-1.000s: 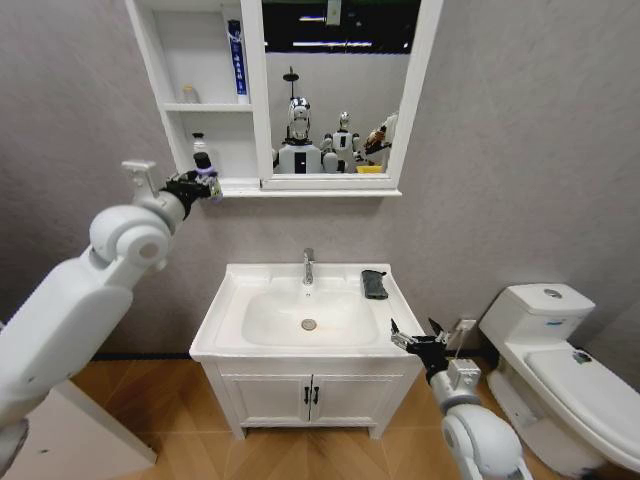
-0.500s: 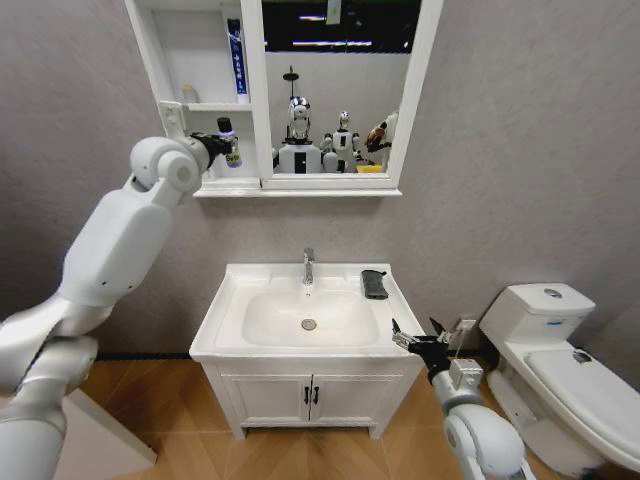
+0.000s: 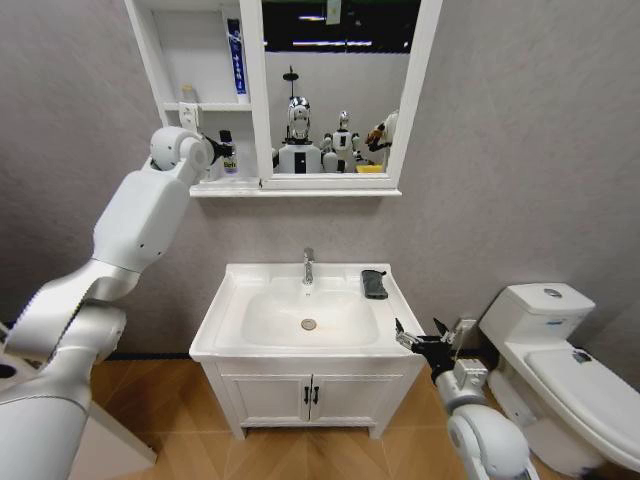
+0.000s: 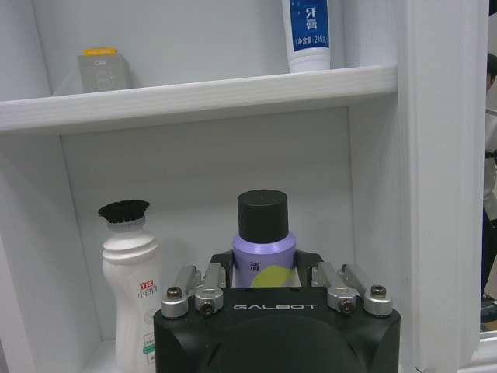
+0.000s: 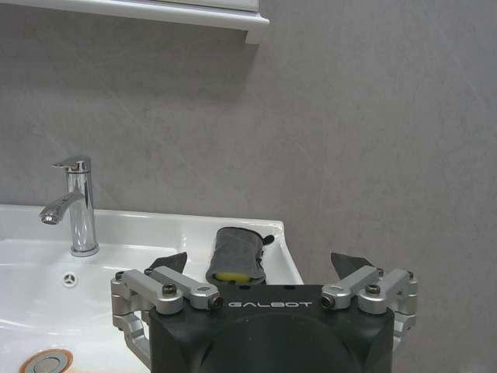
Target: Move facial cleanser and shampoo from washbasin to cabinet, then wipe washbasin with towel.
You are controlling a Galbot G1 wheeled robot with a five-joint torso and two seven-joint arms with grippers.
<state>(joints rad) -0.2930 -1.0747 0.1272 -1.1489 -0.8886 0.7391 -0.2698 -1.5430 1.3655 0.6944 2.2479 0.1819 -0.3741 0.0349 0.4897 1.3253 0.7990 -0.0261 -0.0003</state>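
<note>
My left gripper (image 4: 264,272) reaches into the cabinet (image 3: 175,60), its fingers (image 4: 203,284) pinching a lavender bottle (image 4: 263,247) with a black cap inside the lowest compartment. The bottle stands upright between the fingers, just beside a white bottle (image 4: 130,291) topped with a black brush-like cap and printed with small red characters I cannot read. On the shelf above stand a blue-and-white tube (image 4: 308,31) marked "215" and a small grey box (image 4: 103,71). "GALBOT" is printed on the gripper body. My right gripper (image 5: 264,268) hangs at the front right corner of the washbasin (image 3: 230,330), fingers (image 5: 171,262) spread. The dark towel (image 3: 374,284) lies folded on the basin's right rim, near the chrome faucet (image 3: 308,266).
</note>
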